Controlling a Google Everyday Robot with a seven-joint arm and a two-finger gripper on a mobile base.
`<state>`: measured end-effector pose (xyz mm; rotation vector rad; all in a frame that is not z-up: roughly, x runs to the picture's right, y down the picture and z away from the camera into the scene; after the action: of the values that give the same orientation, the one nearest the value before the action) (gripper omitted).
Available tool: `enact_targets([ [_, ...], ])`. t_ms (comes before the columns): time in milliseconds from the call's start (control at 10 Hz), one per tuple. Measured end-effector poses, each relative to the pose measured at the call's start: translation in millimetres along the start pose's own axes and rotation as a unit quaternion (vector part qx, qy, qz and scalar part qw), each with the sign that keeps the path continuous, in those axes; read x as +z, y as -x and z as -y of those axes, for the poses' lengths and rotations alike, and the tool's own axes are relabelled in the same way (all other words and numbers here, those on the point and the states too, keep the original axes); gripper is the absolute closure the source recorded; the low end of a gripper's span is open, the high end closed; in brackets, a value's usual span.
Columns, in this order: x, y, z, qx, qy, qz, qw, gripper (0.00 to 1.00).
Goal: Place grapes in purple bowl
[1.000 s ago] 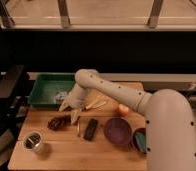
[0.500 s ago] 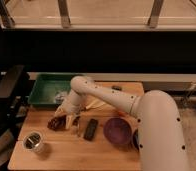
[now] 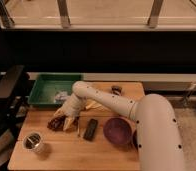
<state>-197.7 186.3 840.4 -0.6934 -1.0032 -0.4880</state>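
The grapes [image 3: 55,124] are a small dark reddish-brown bunch lying on the wooden table [image 3: 66,150] at the left of centre. My gripper [image 3: 65,121] is down at the grapes, right beside and partly over them. The purple bowl [image 3: 117,131] sits on the table to the right, a good way from the grapes, and holds nothing. My white arm [image 3: 111,102] reaches across from the right, above the bowl.
A green tray [image 3: 48,90] lies at the back left. A metal cup [image 3: 33,142] stands at the front left. A black oblong object [image 3: 91,129] lies between grapes and bowl. A small dark object [image 3: 116,90] sits at the back.
My gripper has moved down, from just above the grapes to the grapes. The grapes and bowl have not moved.
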Motion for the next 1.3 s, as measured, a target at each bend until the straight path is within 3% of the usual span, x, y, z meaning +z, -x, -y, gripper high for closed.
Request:
enact_targets([
  [300, -9.2, 2.5, -3.5, -0.003, -0.014, 0.006, 0.9999, 0.87],
  [500, -33.9, 8.2, -8.5, -0.004, -0.035, 0.011, 0.9993, 0.99],
  [900, -121.6, 9.2, -43.1, 0.004, -0.100, 0.032, 0.9945, 1.00],
  [1300, -224.7, 0.4, -103.2, 0.032, -0.159, 0.006, 0.9867, 1.00],
])
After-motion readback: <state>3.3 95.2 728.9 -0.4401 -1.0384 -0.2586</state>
